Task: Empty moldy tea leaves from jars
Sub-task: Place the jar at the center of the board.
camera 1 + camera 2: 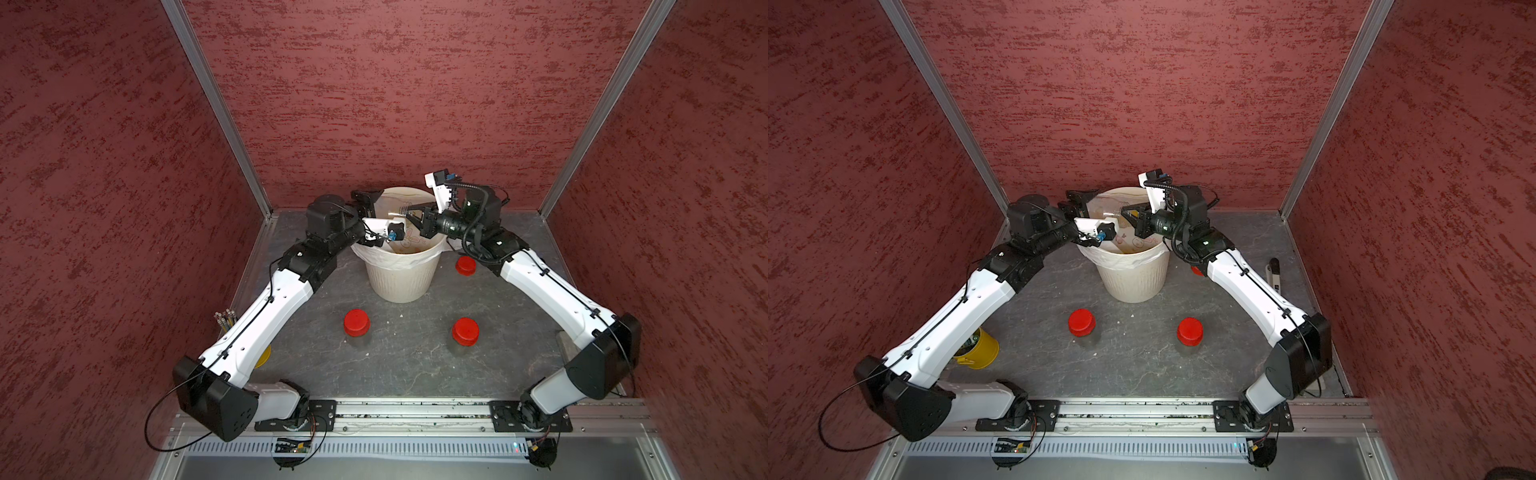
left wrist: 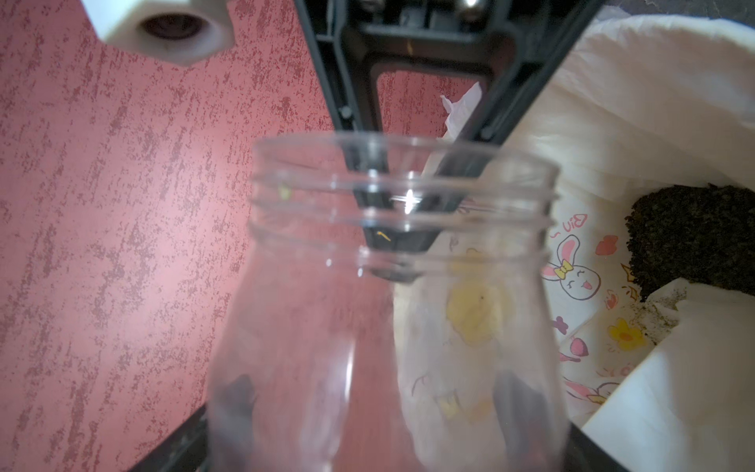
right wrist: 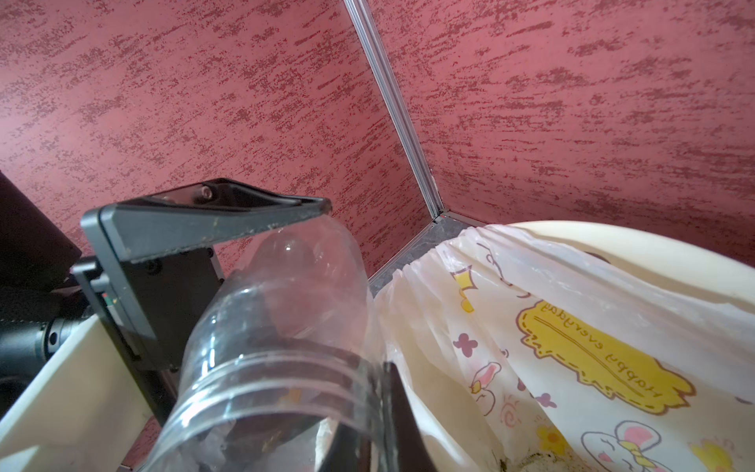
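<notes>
We see both arms reaching over the cream ribbed bin (image 1: 399,286), which stands toward the back of the grey table (image 1: 407,370). Between the two grippers, above the bin's mouth, the uncapped jar (image 2: 388,310) lies tipped on its side. It looks nearly bare inside, with only a few flecks on the clear wall.

The right gripper (image 1: 411,212) is closed on the jar's threaded mouth. The left gripper (image 1: 370,206) has its jaws spread wide to either side of the jar's base, and we cannot tell whether they touch it.

The moldy tea leaves (image 2: 694,237) sit in a dark clump inside the bin, on the white bunny-print bag (image 3: 572,347). A loose red cap (image 1: 466,265) rests on the table just beside the bin, under the right arm.

Nearer the arm bases, one capped jar (image 1: 356,324) stands upright, and a second capped jar (image 1: 465,331) stands well apart from it. The yellow cup of pencils (image 1: 982,349) is partly hidden beneath the left arm.
</notes>
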`<move>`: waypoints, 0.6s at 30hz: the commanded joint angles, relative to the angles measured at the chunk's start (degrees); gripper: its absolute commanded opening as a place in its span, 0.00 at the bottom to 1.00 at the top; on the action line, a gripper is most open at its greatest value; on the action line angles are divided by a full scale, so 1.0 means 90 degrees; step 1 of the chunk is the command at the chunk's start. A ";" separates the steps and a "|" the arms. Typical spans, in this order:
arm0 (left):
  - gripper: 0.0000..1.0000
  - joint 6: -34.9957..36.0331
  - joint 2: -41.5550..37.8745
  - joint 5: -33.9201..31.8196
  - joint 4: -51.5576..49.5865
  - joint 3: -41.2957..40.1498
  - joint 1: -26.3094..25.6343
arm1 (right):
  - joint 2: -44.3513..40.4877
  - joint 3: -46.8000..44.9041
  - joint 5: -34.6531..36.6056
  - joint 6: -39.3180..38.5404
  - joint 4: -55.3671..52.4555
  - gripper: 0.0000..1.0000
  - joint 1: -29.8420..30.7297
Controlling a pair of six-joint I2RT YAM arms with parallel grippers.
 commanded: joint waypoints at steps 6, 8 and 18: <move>1.00 -0.0527 -0.0588 0.0155 0.0378 -0.0381 0.0187 | -0.0429 0.0182 0.0115 -0.0016 -0.0077 0.00 -0.0130; 1.00 -0.0714 -0.0722 0.0166 0.0497 -0.0513 0.0258 | -0.0519 0.0166 0.0139 -0.0016 -0.0106 0.00 -0.0234; 1.00 -0.2574 -0.1613 -0.0093 0.1669 -0.1340 0.0953 | -0.1322 0.0243 0.0267 -0.0699 -0.1149 0.00 -0.0604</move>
